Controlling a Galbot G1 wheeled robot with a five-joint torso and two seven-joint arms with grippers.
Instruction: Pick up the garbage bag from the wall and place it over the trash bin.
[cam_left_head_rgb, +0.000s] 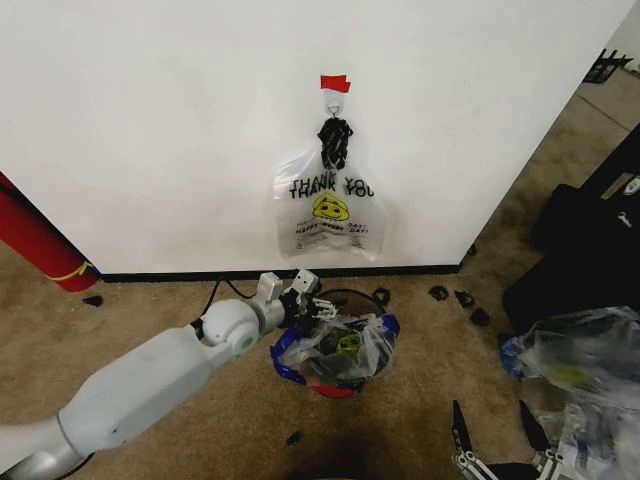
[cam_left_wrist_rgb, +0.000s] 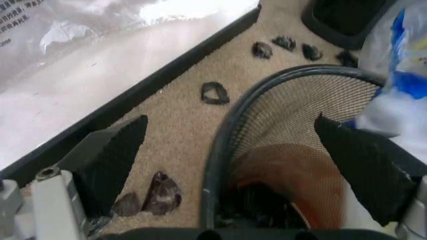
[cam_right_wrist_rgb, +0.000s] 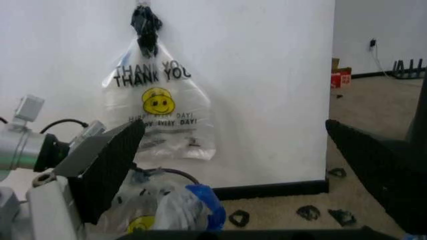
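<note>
tan carpet (cam_left_head_rgb: 200, 420) runs up to the wall (cam_left_head_rgb: 150, 120), plain white w/ a black baseboard (cam_left_head_rgb: 250, 273) along its foot, across the middle of the head view. red tape strip (cam_left_head_rgb: 335, 82) sits upper centre, w/ a small metal hook (cam_left_head_rgb: 333, 100) just under it. a smiley "thank you" bag w/ black tied handles (cam_left_head_rgb: 330, 205) hangs flat from the hook, its bottom edge clear of the floor.

the trash bin (cam_left_head_rgb: 345, 293) stands lower centre, near the baseboard but apart from it. the garbage bag (cam_left_head_rgb: 350, 350) lies crumpled over the bin's mouth, blue strips at the left & right of the rim. the rim's wall-side arc is bare; in the left wrist view the mesh wall & red base show inside that arc.

left gripper (cam_left_head_rgb: 310, 300) reaches in from lower left to the bin's upper-left rim. in its wrist view the fingers (cam_left_wrist_rgb: 113, 160) are spread wide w/ nothing between them, astride the bare rim. right gripper (cam_left_head_rgb: 494, 428) sits at the bottom edge, right of centre, well apart from the bin, fingers (cam_right_wrist_rgb: 113, 160) splayed wide, holding nothing.

room to move: open carpet left of the bin & below it. small black bits (cam_left_head_rgb: 460, 297) are scattered right of the bin near the baseboard. clear plastic bundle (cam_left_head_rgb: 580, 360) & a black case (cam_left_head_rgb: 590, 250) crowd the right edge, and a red cylinder (cam_left_head_rgb: 35, 240) leans at the far left.
</note>
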